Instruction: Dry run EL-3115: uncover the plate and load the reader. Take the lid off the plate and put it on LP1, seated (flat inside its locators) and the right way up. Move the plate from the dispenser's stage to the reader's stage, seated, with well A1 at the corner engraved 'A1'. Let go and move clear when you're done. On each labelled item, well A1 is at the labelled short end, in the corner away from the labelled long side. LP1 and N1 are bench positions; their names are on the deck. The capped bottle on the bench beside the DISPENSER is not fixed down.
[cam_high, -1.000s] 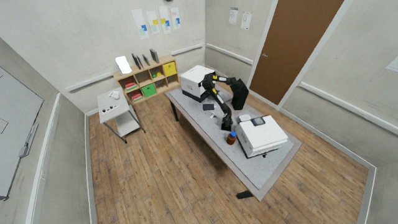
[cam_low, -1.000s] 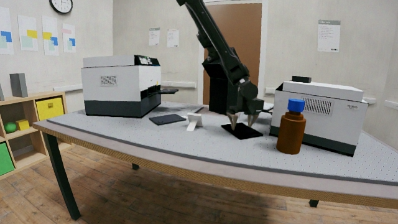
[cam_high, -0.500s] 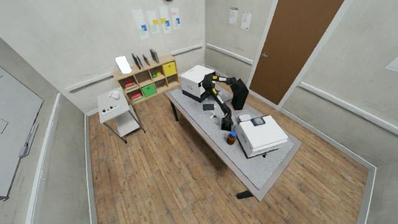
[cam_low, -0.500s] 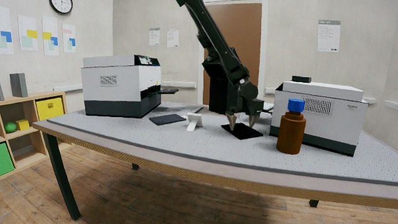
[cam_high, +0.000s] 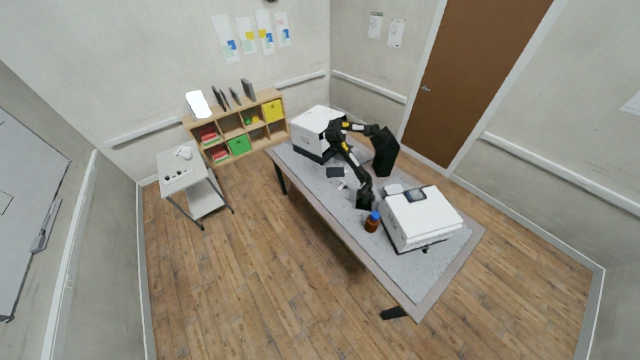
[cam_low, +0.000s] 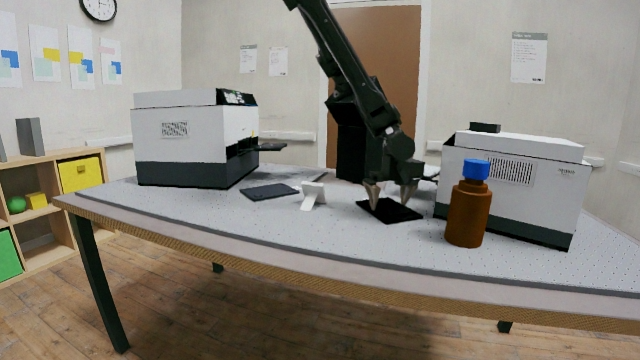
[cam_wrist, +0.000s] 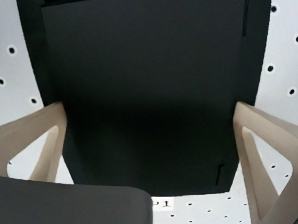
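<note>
End effector (cam_high: 364, 204) (cam_low: 391, 200) (cam_wrist: 149, 111): spread | black pad (cam_low: 389, 210) (cam_wrist: 150, 100): between fingertips, lid perhaps on it
</note>
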